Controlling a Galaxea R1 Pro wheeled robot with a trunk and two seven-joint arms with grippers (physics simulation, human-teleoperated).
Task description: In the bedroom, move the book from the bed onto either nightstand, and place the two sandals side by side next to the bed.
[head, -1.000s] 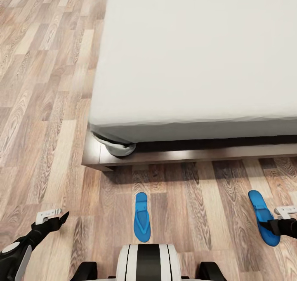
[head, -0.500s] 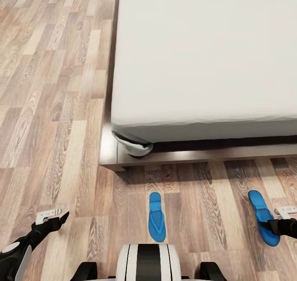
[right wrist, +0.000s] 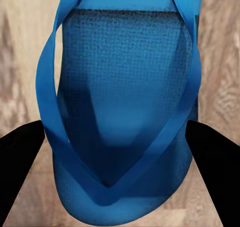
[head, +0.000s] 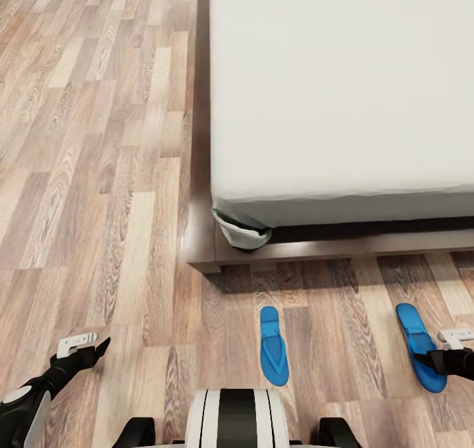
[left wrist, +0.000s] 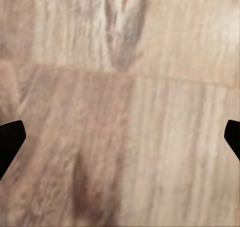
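Observation:
The bed (head: 342, 86) has a pale-grey mattress on a dark-brown platform base (head: 309, 250). One blue sandal (head: 273, 354) lies on the wood floor in front of the base, just ahead of my trunk. The other sandal (head: 413, 339) is at the far right, gripped by my right gripper (head: 454, 350). In the right wrist view its sole and straps (right wrist: 125, 112) sit between the black fingers of that gripper (right wrist: 120, 152). My left gripper (head: 82, 346) stands open over bare floor, its tips wide apart (left wrist: 120, 137). The book and nightstands are out of view.
Wood-plank floor (head: 99, 172) stretches to the left of the bed. A bunched grey sheet corner (head: 243, 234) hangs at the mattress's near-left corner, over the platform's jutting edge. My base (head: 236, 418) fills the bottom middle.
The camera has moved left, so the bed and the loose sandal have shifted right in the view. The sandal in my right gripper kept its place in the picture, carried along.

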